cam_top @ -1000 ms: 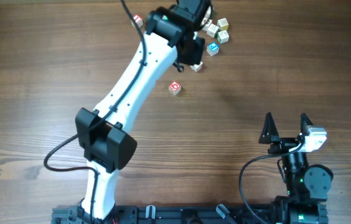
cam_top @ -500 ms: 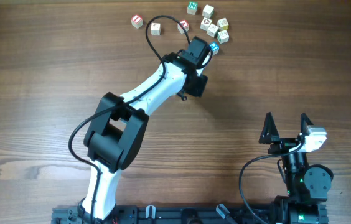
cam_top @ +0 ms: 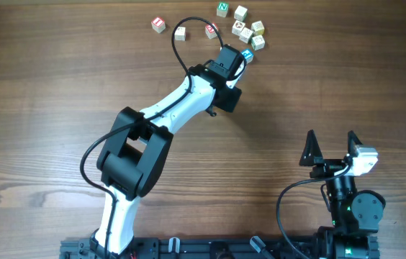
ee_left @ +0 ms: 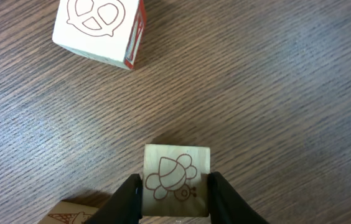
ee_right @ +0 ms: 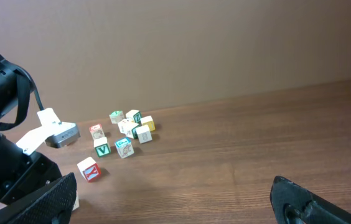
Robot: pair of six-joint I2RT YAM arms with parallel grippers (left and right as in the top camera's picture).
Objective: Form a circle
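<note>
Beside the cube cluster, the left gripper brackets a bee cube; whether it clamps cannot be told. The right gripper, well apart from the cluster, holds its fingers spread and empty. No circle is formed yet, and most placement remains.

the left wrist view's bottom edge cuts off a corner cube.

cube between fingers, second cube beyond
</note>
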